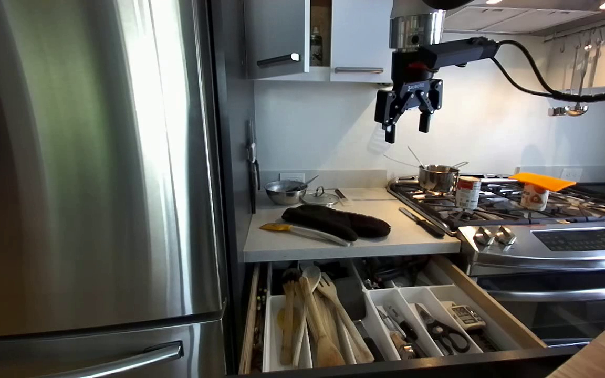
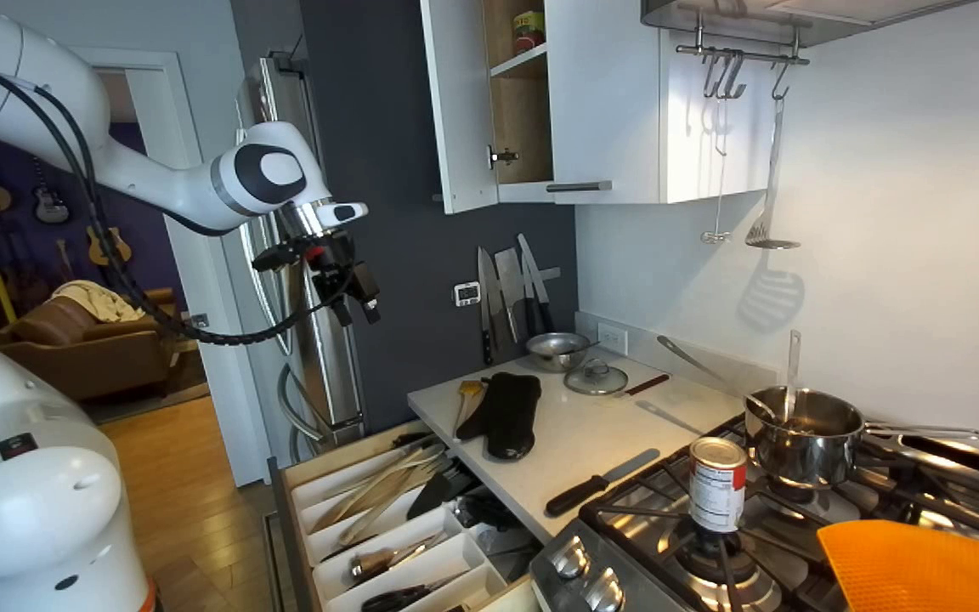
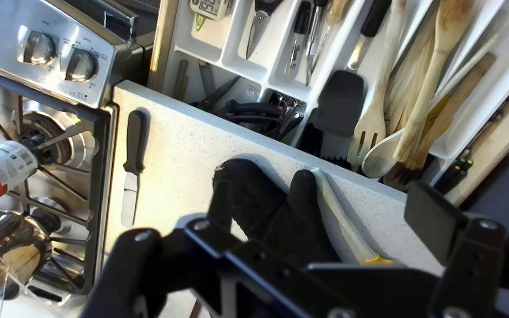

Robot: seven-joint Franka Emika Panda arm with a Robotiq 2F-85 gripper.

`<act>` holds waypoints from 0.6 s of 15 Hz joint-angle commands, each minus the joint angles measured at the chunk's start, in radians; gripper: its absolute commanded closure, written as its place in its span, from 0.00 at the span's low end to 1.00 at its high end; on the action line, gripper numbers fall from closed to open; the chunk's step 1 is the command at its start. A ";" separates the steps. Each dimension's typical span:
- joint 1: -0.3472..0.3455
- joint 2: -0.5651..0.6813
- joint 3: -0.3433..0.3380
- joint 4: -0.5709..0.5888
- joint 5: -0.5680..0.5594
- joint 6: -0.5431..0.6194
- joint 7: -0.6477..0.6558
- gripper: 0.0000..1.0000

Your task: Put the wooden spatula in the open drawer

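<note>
The wooden spatula (image 1: 308, 232) lies flat on the countertop near its front edge, with a pale slim handle and a yellow-orange end. In the wrist view the spatula (image 3: 343, 221) has its yellow end partly covered by the gripper's body. Below the counter edge is the open drawer (image 1: 493, 303), with white compartments holding several wooden utensils and cutlery. My gripper (image 1: 407, 128) hangs high above the counter, fingers pointing down and apart, nothing between them. In an exterior view the gripper (image 2: 357, 313) is well clear of the spatula (image 2: 461, 412).
A black mitt (image 1: 334, 220) rests right beside the spatula. Farther along the counter lie a black-handled knife (image 1: 422, 223), a metal bowl (image 1: 285, 192) and a glass lid (image 2: 596, 376). The stove carries a pot (image 1: 438, 178) and cans. An open cabinet door (image 2: 460, 110) juts out overhead; a steel fridge (image 1: 92, 157) stands alongside.
</note>
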 commanded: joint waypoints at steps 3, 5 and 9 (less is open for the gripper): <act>0.030 0.005 -0.026 0.003 -0.015 -0.005 0.012 0.00; 0.030 0.005 -0.026 0.003 -0.015 -0.005 0.012 0.00; 0.061 0.136 -0.030 0.097 -0.019 0.027 -0.090 0.00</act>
